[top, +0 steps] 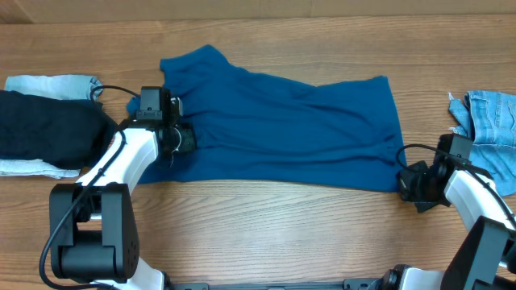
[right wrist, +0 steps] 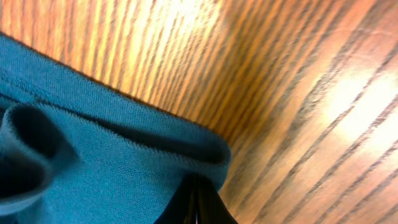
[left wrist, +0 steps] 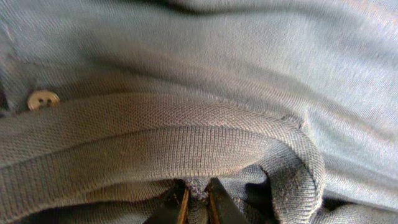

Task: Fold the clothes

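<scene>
The royal-blue polo shirt (top: pixel 290 125) lies spread across the middle of the wooden table, collar end at the left, hem at the right. My left gripper (top: pixel 179 138) is shut on the shirt's ribbed collar (left wrist: pixel 186 146); a pale button (left wrist: pixel 42 99) shows beside it. My right gripper (top: pixel 413 182) is shut on the shirt's hem corner (right wrist: pixel 155 162) at the lower right, low over the table.
A near-black folded garment (top: pixel 44 125) lies at the left edge on pale cloth (top: pixel 48 83). A light-blue denim piece (top: pixel 492 117) lies at the right edge. Bare wood (right wrist: pixel 298 93) runs along the front and back.
</scene>
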Controlling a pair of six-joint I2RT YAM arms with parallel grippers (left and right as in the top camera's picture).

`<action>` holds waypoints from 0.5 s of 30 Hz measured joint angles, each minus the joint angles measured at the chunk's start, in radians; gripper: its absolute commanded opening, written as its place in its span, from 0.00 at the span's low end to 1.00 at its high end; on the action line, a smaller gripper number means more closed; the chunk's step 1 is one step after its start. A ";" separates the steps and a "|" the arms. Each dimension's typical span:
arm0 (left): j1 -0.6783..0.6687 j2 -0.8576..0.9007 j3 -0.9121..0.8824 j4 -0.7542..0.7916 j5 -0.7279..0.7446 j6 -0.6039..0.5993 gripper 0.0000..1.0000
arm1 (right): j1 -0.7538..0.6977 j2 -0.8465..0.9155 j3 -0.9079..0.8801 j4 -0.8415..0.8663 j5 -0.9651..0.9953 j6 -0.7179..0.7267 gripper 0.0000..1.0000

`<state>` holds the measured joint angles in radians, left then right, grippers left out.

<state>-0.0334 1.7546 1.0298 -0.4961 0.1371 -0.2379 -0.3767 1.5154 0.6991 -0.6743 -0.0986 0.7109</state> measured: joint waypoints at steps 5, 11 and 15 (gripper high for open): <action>0.000 0.000 0.005 0.054 -0.020 -0.002 0.32 | -0.023 0.000 0.002 -0.006 0.003 -0.023 0.04; 0.057 0.000 0.094 0.010 -0.050 -0.008 0.50 | -0.023 0.000 0.002 -0.009 0.010 -0.047 0.04; 0.073 0.000 0.145 -0.016 -0.056 0.023 0.59 | -0.023 0.000 0.007 -0.026 0.046 -0.057 0.04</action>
<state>0.0395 1.7546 1.1748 -0.5121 0.0811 -0.2153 -0.3996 1.5154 0.7063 -0.7002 -0.0525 0.6537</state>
